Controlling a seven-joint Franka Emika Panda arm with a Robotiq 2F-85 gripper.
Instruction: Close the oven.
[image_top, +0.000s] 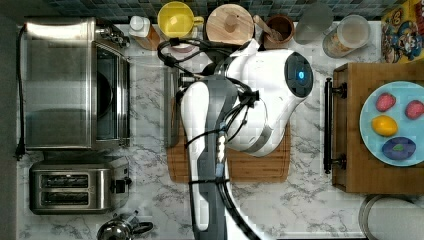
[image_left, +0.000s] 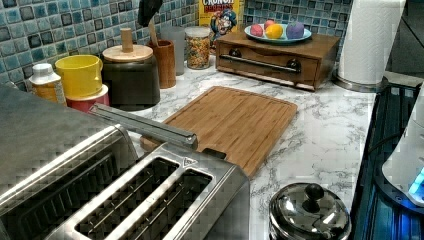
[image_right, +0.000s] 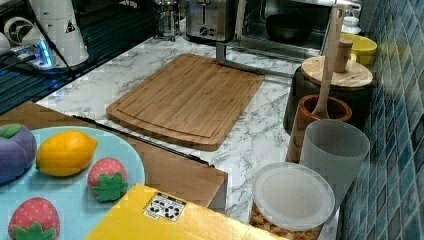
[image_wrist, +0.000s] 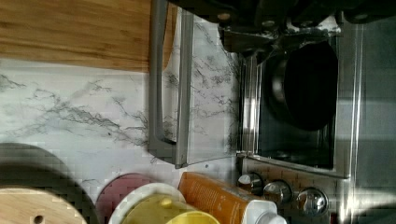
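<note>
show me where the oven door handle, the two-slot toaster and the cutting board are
oven door handle (image_wrist: 157, 79), wrist view, middle of the bar
two-slot toaster (image_top: 75, 188), top view, its slotted top
cutting board (image_right: 192, 97), right view, bare centre

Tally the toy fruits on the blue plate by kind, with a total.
Strawberries: 2
Lemon: 1
Purple fruit with a green leaf: 1
Total: 4, all on the blue plate.
</note>
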